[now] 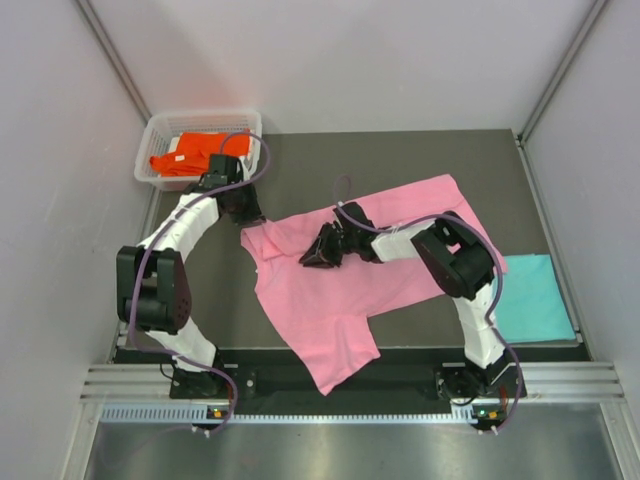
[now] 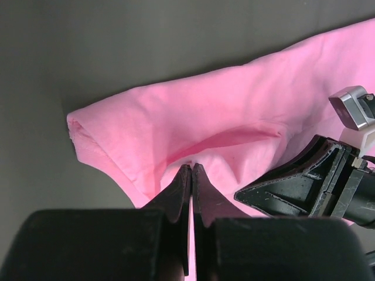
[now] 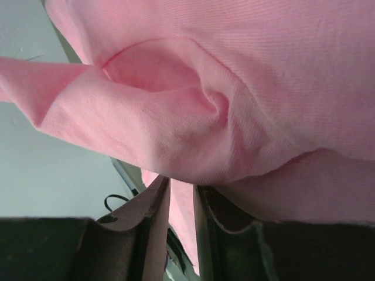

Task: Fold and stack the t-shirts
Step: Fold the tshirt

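Folding step: your left jaws pinch the pink shirt, right jaws barely parted around cloth, grip unclear; next, carry the sleeve inward.

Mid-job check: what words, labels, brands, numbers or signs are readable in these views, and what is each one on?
None: no text is readable in any view.
The pink t-shirt, orange t-shirt, teal t-shirt and white mesh basket show no print, tag or label.
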`<action>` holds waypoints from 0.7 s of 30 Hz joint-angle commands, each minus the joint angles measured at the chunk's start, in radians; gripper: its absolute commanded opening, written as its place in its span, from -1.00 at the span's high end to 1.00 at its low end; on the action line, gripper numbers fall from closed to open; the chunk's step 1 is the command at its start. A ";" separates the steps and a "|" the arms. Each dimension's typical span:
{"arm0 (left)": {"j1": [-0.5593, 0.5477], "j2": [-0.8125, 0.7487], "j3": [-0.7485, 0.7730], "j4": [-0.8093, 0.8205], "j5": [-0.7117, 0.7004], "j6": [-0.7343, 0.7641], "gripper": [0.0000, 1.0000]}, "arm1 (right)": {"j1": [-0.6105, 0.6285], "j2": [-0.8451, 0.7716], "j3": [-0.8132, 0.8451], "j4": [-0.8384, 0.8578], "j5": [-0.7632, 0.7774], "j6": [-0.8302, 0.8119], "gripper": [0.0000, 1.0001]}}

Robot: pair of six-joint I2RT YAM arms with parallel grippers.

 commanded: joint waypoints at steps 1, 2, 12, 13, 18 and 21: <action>0.005 -0.002 0.018 0.038 0.012 0.013 1.00 | 0.019 0.019 0.044 0.023 0.045 0.034 0.52; 0.005 -0.004 0.016 0.041 0.011 0.010 1.00 | 0.019 0.025 0.058 0.019 0.045 0.036 0.52; 0.005 -0.022 -0.005 0.058 0.034 -0.007 1.00 | 0.023 0.051 0.110 -0.115 0.095 0.137 0.75; 0.005 -0.025 -0.008 0.059 0.037 -0.010 1.00 | 0.023 0.051 0.110 -0.130 0.098 0.140 0.76; 0.005 -0.042 -0.028 0.058 0.041 -0.015 1.00 | 0.023 0.057 0.122 -0.151 0.071 0.143 0.79; 0.005 -0.057 -0.030 0.041 0.026 -0.015 1.00 | 0.022 0.060 0.186 -0.240 0.036 0.051 0.80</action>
